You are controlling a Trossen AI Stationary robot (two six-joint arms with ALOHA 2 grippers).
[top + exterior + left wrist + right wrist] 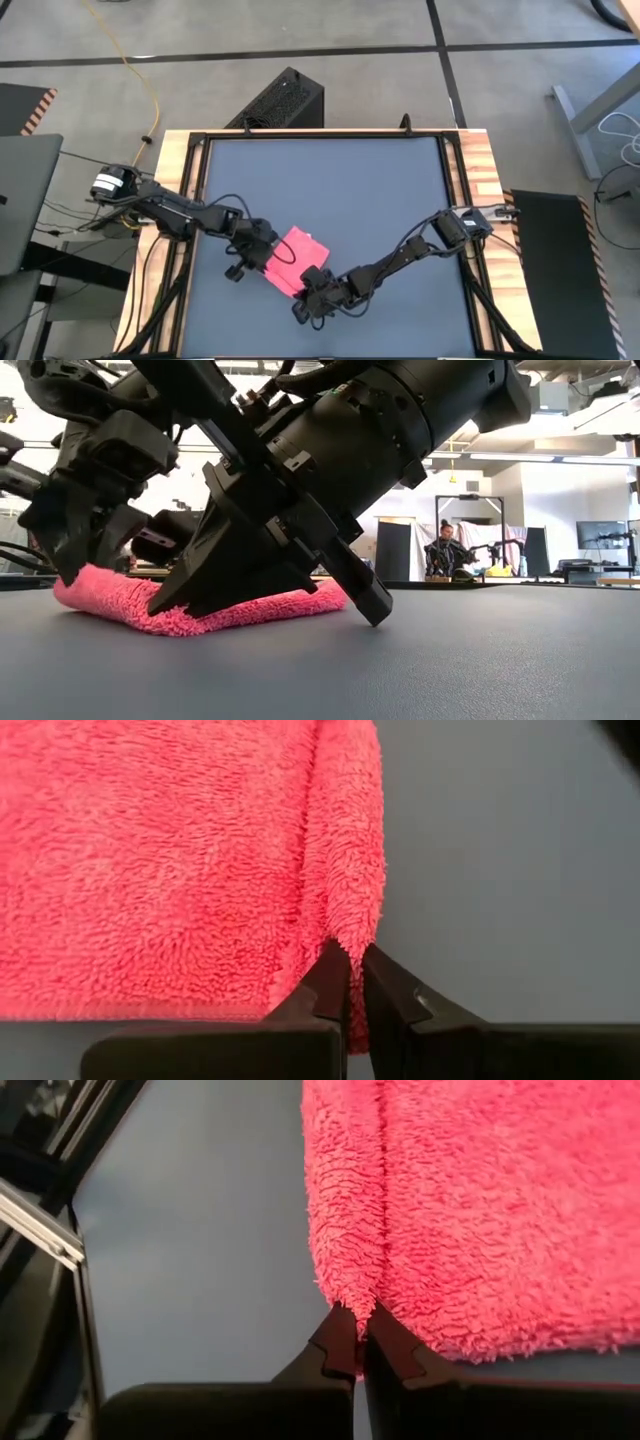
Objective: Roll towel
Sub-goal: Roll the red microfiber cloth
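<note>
The pink-red towel lies flat on the dark table mat, near the table's front edge, turned cornerwise. One of its edges is folded over into a narrow raised strip, also seen in the right wrist view. My left gripper is shut on the strip's left end. My right gripper is shut on the strip's other end, nearer the front edge. In the low view the towel rests on the mat under both grippers. My left gripper pinches the end of the folded-over strip at the towel's corner between its two fingertips. It comes slanting down from the table's left. The towel stays lying on the mat. My right gripper pinches the other end of the folded-over strip between its two fingertips, slanting down from the table's right and back. The towel lies on the mat here too, and more than one layer sits between the fingers.
The table has a black frame with wooden side boards. Bare mat stretches behind the towel toward the far edge. A person sits far off in the room.
</note>
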